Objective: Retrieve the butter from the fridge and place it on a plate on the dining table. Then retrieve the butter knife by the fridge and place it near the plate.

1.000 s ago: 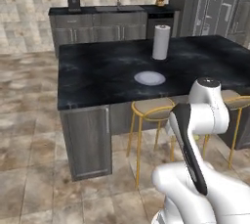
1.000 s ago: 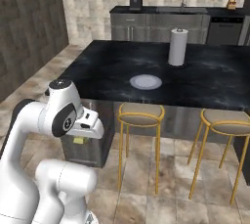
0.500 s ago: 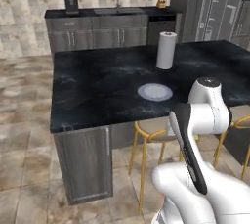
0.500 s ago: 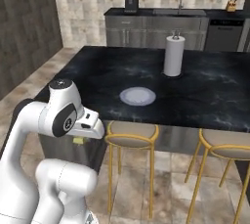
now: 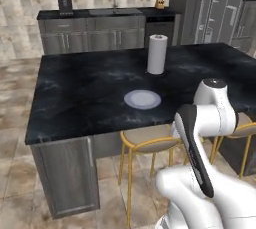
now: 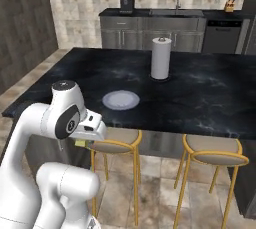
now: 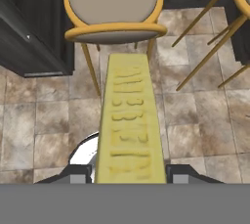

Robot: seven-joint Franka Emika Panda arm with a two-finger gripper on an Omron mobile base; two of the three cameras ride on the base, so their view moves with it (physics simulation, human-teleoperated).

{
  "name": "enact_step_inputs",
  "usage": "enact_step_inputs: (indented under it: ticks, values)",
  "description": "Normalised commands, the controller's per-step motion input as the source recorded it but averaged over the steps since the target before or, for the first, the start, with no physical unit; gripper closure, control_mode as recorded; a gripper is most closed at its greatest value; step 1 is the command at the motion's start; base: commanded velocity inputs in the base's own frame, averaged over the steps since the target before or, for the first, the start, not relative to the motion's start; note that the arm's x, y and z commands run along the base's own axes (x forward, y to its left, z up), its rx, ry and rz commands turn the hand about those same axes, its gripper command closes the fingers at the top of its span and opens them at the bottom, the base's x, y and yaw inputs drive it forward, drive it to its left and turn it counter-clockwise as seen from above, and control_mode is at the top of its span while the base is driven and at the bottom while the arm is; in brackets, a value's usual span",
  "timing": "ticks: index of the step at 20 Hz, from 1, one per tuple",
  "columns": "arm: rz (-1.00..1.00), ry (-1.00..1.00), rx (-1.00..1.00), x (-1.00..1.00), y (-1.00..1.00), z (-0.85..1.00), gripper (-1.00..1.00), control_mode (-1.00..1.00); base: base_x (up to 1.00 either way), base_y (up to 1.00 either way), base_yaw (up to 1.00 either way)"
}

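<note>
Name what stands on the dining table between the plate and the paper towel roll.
Nothing: in both base views, bare black marble of the dining table separates the plate from the paper towel roll.

Even, diffuse rendered light, no clear source. Soft sheen on dining table (image 5: 90,93) marble top. Faint shadows under stools. Base views soft, lo-res; hand view slightly blurred.

One plate (image 5: 142,99) and one paper towel roll (image 5: 157,54) sit on one dining table (image 5: 75,98). Two stools (image 6: 214,150) stand at it. One butter (image 7: 128,125) stick, one coffee machine (image 6: 127,1) and one knife block (image 6: 229,6) complete the count.
</note>
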Motion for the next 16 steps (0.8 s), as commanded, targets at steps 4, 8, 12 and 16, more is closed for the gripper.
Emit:
enact_step_inputs:
  ticks: [4,8,12,16]
  values:
    - [0.0,0.0,0.0,0.0,0.0,0.0,1.0,1.0,0.31,0.18,-0.03]
    - [0.0,0.0,0.0,0.0,0.0,0.0,1.0,1.0,0.72,0.14,0.0]
    - [0.0,0.0,0.0,0.0,0.0,0.0,1.0,1.0,0.72,-0.14,0.06]
    - [0.0,0.0,0.0,0.0,0.0,0.0,1.0,1.0,0.47,-0.23,0.08]
